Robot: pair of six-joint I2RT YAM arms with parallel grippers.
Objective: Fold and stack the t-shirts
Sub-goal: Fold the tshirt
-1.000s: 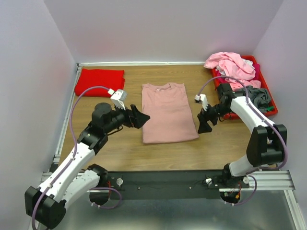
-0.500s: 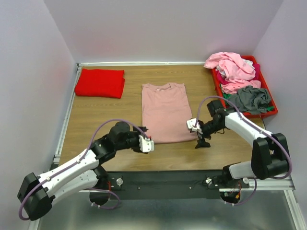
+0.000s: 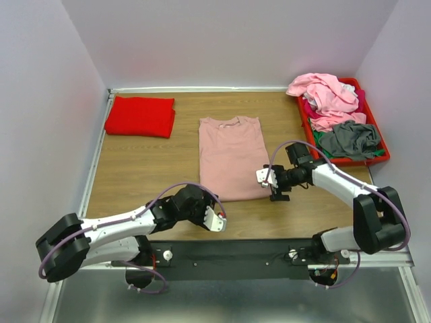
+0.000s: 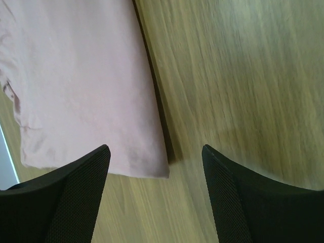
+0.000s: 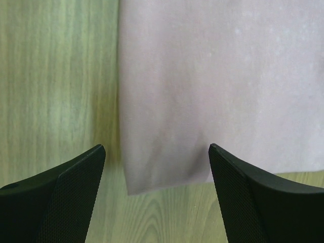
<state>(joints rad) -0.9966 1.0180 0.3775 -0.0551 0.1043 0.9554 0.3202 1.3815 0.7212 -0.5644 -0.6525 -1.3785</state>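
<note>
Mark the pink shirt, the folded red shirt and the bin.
pink shirt [image 3: 231,158], top view, middle of the body.
red shirt [image 3: 140,116], top view, centre of the folded cloth.
bin [image 3: 353,83], top view, far right corner of the rim.

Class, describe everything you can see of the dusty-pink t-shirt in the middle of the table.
The dusty-pink t-shirt is soft, matte fabric lying flat on the wooden table. Its sleeves are folded in, making a long rectangle with the neckline at the far end. Few creases show. The open left gripper and open right gripper each frame a near corner; neither holds it.
</note>
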